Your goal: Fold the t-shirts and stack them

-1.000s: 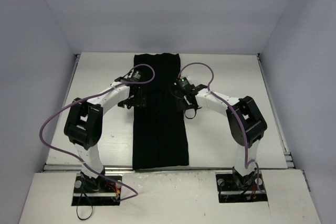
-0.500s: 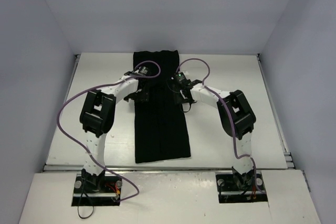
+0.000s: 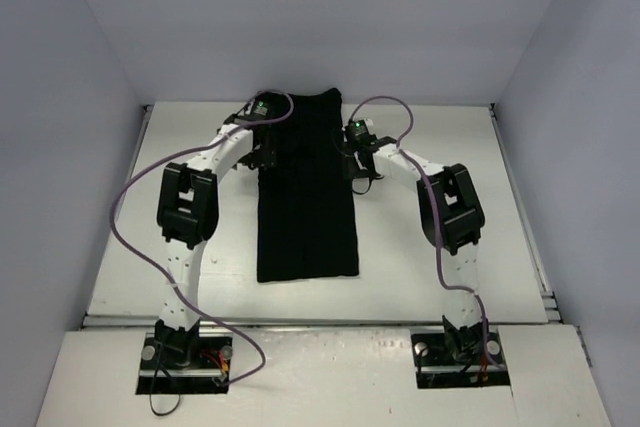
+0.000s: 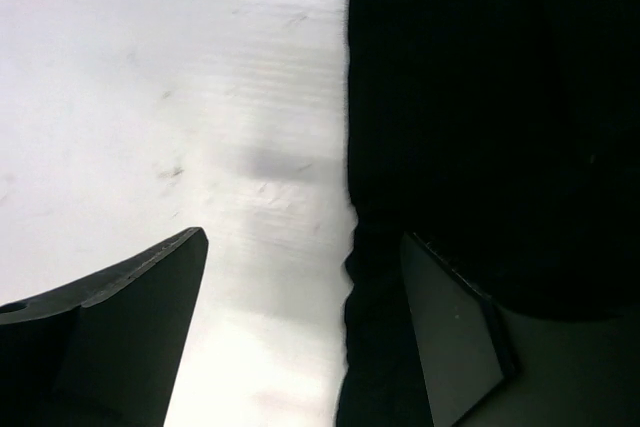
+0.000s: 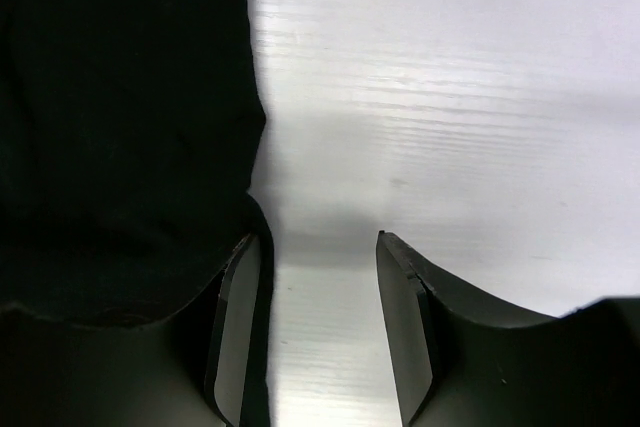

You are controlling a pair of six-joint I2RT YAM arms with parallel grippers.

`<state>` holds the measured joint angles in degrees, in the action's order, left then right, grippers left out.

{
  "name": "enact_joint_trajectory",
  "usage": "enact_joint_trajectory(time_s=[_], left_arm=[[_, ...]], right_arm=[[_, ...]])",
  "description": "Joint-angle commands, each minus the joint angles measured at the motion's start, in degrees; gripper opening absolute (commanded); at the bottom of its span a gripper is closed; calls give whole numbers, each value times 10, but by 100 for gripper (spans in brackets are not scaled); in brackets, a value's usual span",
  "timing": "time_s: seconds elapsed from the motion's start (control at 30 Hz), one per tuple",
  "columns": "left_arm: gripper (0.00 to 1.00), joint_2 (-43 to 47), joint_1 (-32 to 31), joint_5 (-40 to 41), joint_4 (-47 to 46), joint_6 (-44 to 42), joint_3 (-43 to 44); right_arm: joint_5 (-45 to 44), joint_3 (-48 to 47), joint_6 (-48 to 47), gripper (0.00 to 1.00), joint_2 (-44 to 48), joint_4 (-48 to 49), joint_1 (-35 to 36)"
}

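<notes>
The black t-shirt (image 3: 305, 197) lies flat as a long narrow strip down the middle of the white table (image 3: 500, 227). It looks soft, light and limp, likely to sag between pinches. The left gripper (image 4: 302, 239) straddles its left edge, jaws wide apart and empty; the right gripper (image 5: 316, 239) sits at its right edge, jaws parted, empty. Pinch all layers at those edges.

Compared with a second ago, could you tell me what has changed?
The left end effector and right end effector travelled along the long edges of the t-shirt toward its far end, and its near hem slid the same way. Both stay open, gripping nothing; the shirt remains a long strip.
</notes>
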<state>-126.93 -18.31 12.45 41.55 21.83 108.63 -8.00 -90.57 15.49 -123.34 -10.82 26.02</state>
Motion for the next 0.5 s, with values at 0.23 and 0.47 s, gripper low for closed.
enact_joint_trajectory(time_s=[0.23,0.47], left_arm=[[77,424,-10,-188,30,93,-335],[72,526,-38,-240,24,153,-524]], right_arm=[[40,234,75,48,321,-17,14],[54,352,168,46,393,-17,111]])
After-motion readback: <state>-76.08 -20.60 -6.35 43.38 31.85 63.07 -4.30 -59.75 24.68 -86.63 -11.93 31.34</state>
